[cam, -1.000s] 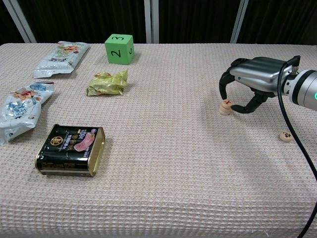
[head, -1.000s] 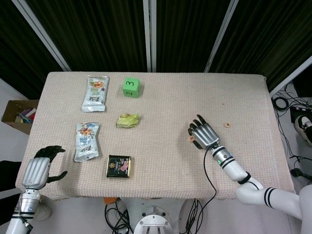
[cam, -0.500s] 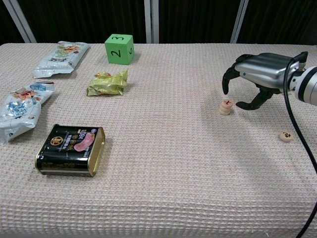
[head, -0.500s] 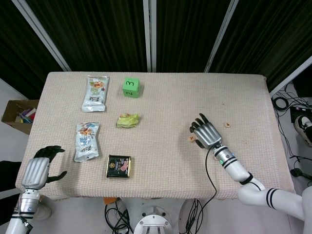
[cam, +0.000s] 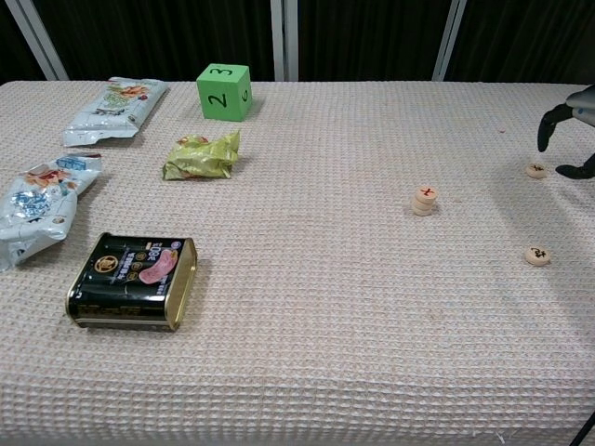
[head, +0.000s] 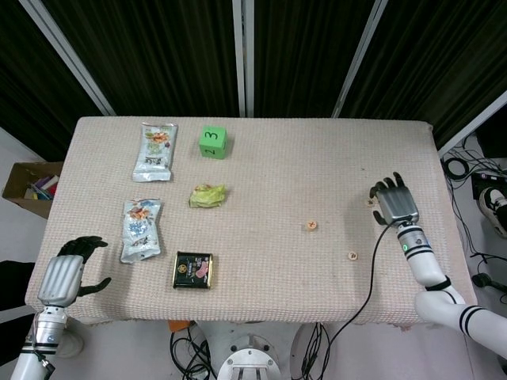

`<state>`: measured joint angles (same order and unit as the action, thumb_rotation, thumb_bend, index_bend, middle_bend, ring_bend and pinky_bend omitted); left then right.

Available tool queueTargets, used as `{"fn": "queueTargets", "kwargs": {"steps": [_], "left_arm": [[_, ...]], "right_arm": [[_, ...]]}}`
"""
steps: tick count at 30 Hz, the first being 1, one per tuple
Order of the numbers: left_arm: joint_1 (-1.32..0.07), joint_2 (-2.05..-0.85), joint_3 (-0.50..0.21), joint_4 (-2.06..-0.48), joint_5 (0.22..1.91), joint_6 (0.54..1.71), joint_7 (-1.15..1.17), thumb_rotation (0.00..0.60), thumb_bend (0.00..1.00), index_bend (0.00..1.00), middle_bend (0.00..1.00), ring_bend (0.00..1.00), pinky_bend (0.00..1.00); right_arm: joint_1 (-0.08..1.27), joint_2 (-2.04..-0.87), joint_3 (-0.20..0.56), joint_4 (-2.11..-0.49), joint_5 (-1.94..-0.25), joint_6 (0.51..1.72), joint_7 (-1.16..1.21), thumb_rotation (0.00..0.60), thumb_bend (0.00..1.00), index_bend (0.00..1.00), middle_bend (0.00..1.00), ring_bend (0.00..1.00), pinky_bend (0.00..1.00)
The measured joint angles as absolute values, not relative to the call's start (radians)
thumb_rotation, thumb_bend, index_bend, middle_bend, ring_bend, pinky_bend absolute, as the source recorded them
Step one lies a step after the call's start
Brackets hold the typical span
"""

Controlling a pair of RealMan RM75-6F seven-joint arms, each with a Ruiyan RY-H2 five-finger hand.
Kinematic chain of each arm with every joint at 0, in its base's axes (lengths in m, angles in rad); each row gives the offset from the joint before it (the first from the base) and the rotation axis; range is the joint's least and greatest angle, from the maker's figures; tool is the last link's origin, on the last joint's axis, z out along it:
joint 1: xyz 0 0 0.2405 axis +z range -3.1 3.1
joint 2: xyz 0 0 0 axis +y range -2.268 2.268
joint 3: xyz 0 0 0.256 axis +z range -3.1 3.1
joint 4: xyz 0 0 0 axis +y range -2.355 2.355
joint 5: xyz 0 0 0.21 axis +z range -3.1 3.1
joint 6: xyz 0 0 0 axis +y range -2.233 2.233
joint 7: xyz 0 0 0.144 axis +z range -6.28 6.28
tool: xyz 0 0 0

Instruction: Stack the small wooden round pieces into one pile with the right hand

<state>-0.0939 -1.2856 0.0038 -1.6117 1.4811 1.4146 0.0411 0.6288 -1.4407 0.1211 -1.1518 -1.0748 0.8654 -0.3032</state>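
Observation:
A short stack of small wooden round pieces (head: 312,226) (cam: 425,199) stands right of the table's middle, with a red mark on its top piece. A single round piece (head: 352,256) (cam: 536,255) lies nearer the front edge. Another single piece (head: 369,203) (cam: 535,170) lies farther right. My right hand (head: 394,202) (cam: 578,104) hovers just beside and over that far-right piece, fingers spread and curved down, holding nothing. In the chest view only its fingertips (cam: 546,130) show at the frame's edge. My left hand (head: 67,273) hangs off the table's front left corner, empty.
On the left half lie two snack bags (head: 154,150) (head: 141,229), a black tin (head: 194,270) (cam: 135,282), a crumpled green wrapper (head: 207,195) (cam: 202,155) and a green numbered cube (head: 212,141) (cam: 224,91). The table's right edge (head: 447,214) runs close behind the right hand.
My right hand let go at the stack, leaving it standing, and moved right to the far-right piece. A single piece it had hidden shows near the front. The left hand has not moved.

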Motion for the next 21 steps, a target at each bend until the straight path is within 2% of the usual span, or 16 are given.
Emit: {"fn": "queueTargets", "kwargs": {"steps": [10, 21], "left_arm": [[-0.094, -1.282, 0.002, -1.624, 1.471, 1.41, 0.055, 0.6, 0.15, 0.3, 0.21, 0.16, 0.19], [-0.09, -1.281, 0.003, -1.621, 1.463, 1.41, 0.051, 0.6, 0.15, 0.3, 0.21, 0.16, 0.19]], "right_arm": [[0.648, -1.526, 0.135, -0.974, -1.042, 0.772, -0.268, 0.6, 0.29, 0.39, 0.27, 0.12, 0.07], [0.687, -1.574, 0.15, -0.928, -1.071, 0.743, -0.26, 0.6, 0.3, 0.39, 0.27, 0.12, 0.07]]}}
